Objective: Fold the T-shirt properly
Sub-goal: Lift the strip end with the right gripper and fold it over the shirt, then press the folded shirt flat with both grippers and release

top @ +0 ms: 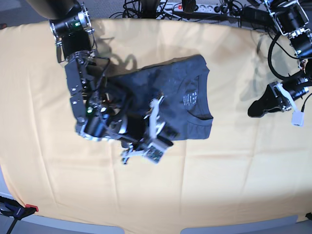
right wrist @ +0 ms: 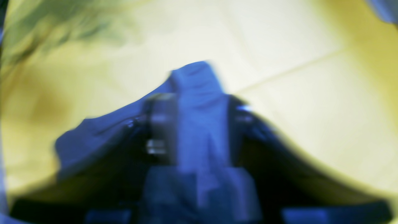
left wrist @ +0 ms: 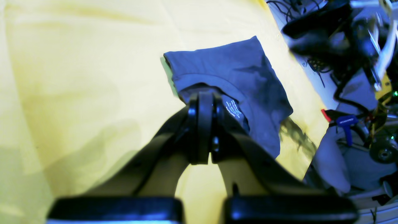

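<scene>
The T-shirt (top: 183,102) lies partly folded near the middle of the yellow-orange cloth (top: 234,180), its round collar (top: 202,117) and small printed neck label (top: 190,99) turned toward the base view's right, its long axis running roughly left to right in that view. The right gripper (right wrist: 196,124) is set directly over the shirt's left half, and blue-grey fabric is seen between its jaws in the right wrist view — the shirt still lies on the cloth below them, with nothing pinched yet. The left gripper (left wrist: 203,109) is held well apart from the garment at the cloth's right edge; in its own view the jaws are pressed together on nothing, pointed at the collar. The right arm is therefore judged much the nearer, and the shirt is still to be gripped before the coming fold. Open cloth is left on every side — widest to the right of the shirt — while cables (top: 195,7) crowd the far edge.
</scene>
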